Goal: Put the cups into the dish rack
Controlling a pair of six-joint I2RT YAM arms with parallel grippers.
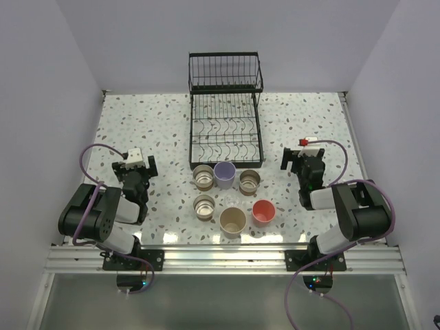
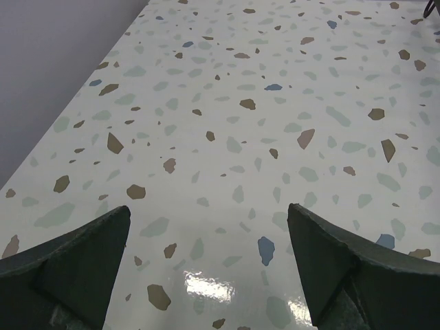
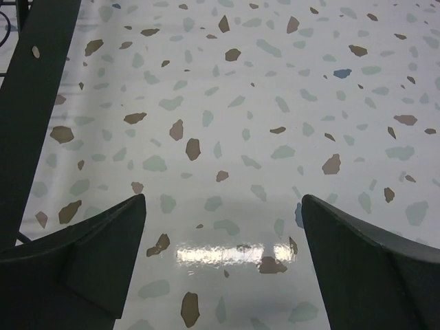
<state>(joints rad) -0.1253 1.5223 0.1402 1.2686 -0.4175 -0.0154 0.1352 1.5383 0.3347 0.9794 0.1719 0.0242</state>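
Observation:
The black wire dish rack (image 1: pixel 225 130) lies at the table's middle back, with its upright basket (image 1: pixel 225 72) behind it. Six cups stand in front of it: a brown one (image 1: pixel 203 177), the lavender one (image 1: pixel 225 174) and a brown one (image 1: pixel 249 181) in a row, then a brown one (image 1: pixel 204 206), the beige one (image 1: pixel 233 221) and the coral-pink one (image 1: pixel 263 212). A clear cup also shows, between the lavender one and the beige one. My left gripper (image 1: pixel 134 165) (image 2: pixel 208 234) is open and empty, left of the cups. My right gripper (image 1: pixel 304 157) (image 3: pixel 223 227) is open and empty, right of them.
The terrazzo table (image 1: pixel 158 124) is walled on the left, back and right. The right wrist view shows the rack's dark frame (image 3: pixel 34 89) at its left edge. A metal rail (image 1: pixel 220 258) runs along the near edge.

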